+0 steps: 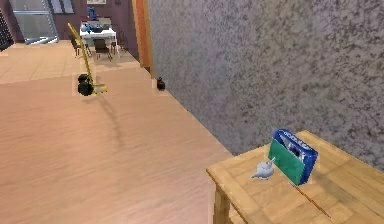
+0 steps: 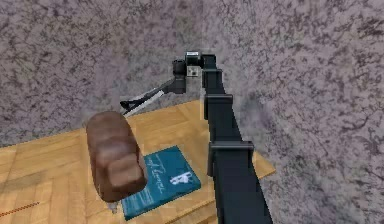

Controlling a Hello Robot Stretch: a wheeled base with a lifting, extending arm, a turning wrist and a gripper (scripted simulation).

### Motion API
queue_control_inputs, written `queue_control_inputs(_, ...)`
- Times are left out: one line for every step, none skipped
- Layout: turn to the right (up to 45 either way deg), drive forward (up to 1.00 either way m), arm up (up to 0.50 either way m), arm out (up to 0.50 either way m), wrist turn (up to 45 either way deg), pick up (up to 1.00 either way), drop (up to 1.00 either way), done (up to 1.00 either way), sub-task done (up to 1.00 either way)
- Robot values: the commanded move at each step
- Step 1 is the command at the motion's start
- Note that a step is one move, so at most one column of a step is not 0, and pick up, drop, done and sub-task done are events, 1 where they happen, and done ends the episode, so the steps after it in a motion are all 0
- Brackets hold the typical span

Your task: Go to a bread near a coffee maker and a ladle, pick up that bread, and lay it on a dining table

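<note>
Bread [image 2: 112,158] hangs large in the arm side view's lower left, held at the far end of the gripper [image 2: 128,104] and, as far as I can judge, clear of the wooden table [image 2: 175,125] behind it. It lies down-left of the fingertips, its long axis running top to bottom. A book [image 2: 165,180] lies just right of it. The likely dining table [image 1: 97,36] stands far off in the forward view's upper left, so the carry there looks long.
</note>
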Motion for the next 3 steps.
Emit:
queue_control_inputs(0.0,0.00,0.00,0.00,0.0,0.00,1.00,0.00,0.00)
queue_control_inputs(0.0,0.00,0.04,0.00,0.0,0.00,0.00,0.00,0.00)
queue_control_inputs(0.0,0.00,0.00,-0.08,0.0,0.00,0.00,0.00,0.00)
